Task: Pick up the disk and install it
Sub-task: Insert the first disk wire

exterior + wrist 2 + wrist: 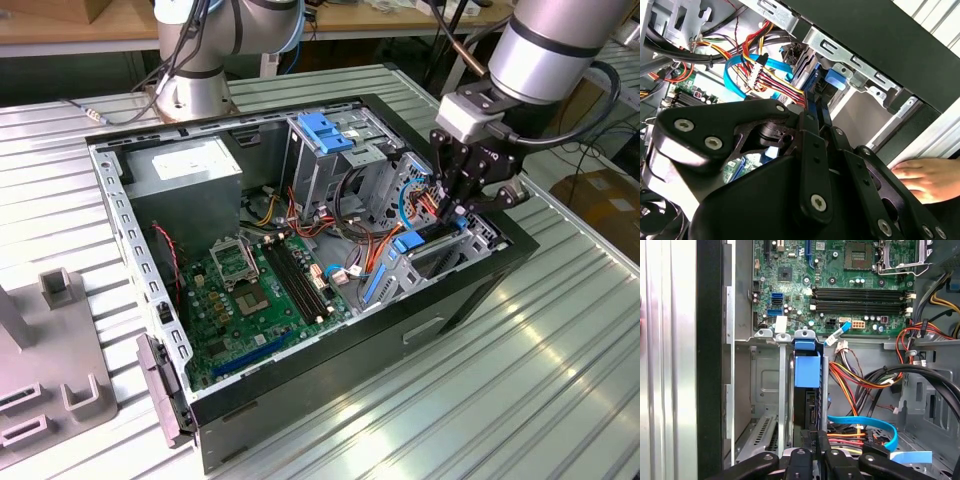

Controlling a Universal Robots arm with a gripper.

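The disk (806, 370) stands on edge in the drive bay at the open computer case's (470, 290) corner on the exterior view's right. Its bright blue carrier rail (832, 80) and end tab (408, 243) show in the slot. My gripper (455, 208) reaches down into the case right above it. In both wrist views the black fingers (812, 445) sit close together, pinching the disk's upper edge, with the gripper (818, 437) (815, 107) shut on it. The disk's lower part is hidden inside the bay.
Red, yellow and orange cables (860, 375) and a blue flat cable (865, 422) crowd next to the bay. The tall drive cage with a blue latch (325, 130), the motherboard (260, 290) and power supply (190, 165) sit inside. A person's hand (925, 175) rests outside the case.
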